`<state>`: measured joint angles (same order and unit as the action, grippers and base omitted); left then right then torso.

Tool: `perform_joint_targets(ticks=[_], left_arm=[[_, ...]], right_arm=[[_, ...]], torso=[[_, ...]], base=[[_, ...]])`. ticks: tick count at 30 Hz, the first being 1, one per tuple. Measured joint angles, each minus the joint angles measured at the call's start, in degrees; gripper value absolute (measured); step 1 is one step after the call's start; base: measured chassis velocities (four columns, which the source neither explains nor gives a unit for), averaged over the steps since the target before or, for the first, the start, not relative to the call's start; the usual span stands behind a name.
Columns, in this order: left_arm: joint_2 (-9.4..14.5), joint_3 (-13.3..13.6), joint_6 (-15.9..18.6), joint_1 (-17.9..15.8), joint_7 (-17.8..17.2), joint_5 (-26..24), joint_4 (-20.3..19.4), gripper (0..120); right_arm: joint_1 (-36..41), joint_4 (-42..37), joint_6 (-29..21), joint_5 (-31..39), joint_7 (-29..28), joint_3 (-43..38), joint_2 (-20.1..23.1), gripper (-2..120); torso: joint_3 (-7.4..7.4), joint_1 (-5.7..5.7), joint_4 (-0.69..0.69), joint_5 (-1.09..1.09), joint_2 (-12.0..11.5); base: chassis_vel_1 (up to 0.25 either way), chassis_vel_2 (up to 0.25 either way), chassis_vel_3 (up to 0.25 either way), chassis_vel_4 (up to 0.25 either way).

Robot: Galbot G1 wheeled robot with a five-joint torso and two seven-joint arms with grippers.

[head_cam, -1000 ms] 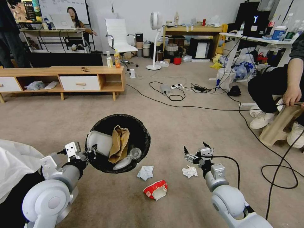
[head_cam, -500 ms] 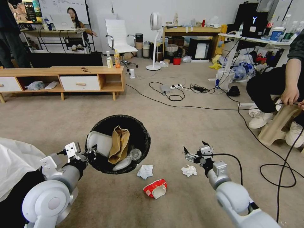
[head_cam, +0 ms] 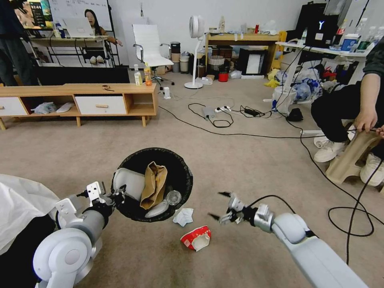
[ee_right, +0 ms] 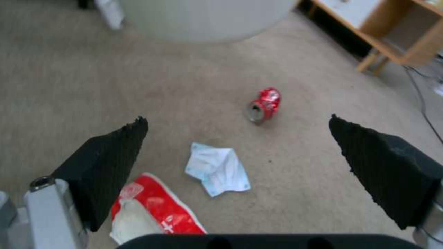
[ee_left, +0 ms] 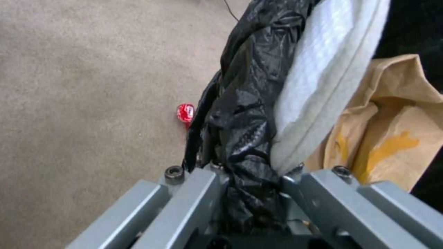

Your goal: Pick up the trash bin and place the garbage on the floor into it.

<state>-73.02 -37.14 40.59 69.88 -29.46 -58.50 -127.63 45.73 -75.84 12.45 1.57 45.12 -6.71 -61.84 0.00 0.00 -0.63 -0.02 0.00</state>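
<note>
Left end effector [head_cam: 119, 195]: pressed together on the rim of the bin [head_cam: 182, 166], pinching the black liner [ee_left: 244, 114]; it holds the bin tilted above the floor [head_cam: 240, 160], mouth toward the head camera.
Right end effector [head_cam: 222, 206]: spread wide, holding nothing, touching nothing; it hangs low over the floor just to the bin's right, its black fingertips [ee_right: 115, 155] framing the litter below.
Bin contents: one brown paper bag [head_cam: 154, 184] with yellow stains, one large white piece against the left wall, one smaller white piece by the lower rim, one clear round item near the lower rim; what lies beneath them is hidden.
Garbage on the floor, counted: one tissue [head_cam: 184, 217] just below the bin's lower rim, one crushed red-and-white cup [head_cam: 197, 238] a little farther from the bin than the tissue, one crushed red can [ee_right: 264, 103], one more tissue, crumpled and mostly hidden by the right end effector.
Can: in the right wrist view it lies beyond the tissue; the left wrist view shows it beside the liner, half hidden by it.
Cup: cut off at the frame edge in the right wrist view.
Hard to make out: the bin's white body, covered by the liner and by the left arm.
Cables: several black ones cross the floor, well right of the bin.
</note>
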Motion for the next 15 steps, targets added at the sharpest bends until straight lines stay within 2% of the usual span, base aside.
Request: perform_joint_targets(ticks=[8, 10, 15], left_arm=[[-0.2, 0.0, 0.0, 0.1, 0.0, 0.2, 0.2, 4], [-0.4, 0.0, 0.0, 0.4, 0.1, 0.3, 0.1, 4], [-0.4, 0.0, 0.0, 0.7, 0.1, 0.4, -0.2, 4]], right_arm=[[-2.6, 7.1, 4.0, -6.9, 0.4, 2.5, -4.2, 100], [-5.4, 12.8, 7.7, -16.7, 0.4, 2.5, -7.9, 100], [-8.2, 18.7, 10.1, -21.1, 0.8, 2.7, -10.9, 100]], torso=[[0.00, 0.00, -0.01, 0.01, 0.0], [0.00, 0.00, -0.01, 0.00, 0.0], [0.00, 0.00, 0.02, 0.00, 0.0]], base=[[0.000, 0.000, 0.000, 0.000], [0.000, 0.000, 0.000, 0.000], [0.000, 0.000, 0.000, 0.000]])
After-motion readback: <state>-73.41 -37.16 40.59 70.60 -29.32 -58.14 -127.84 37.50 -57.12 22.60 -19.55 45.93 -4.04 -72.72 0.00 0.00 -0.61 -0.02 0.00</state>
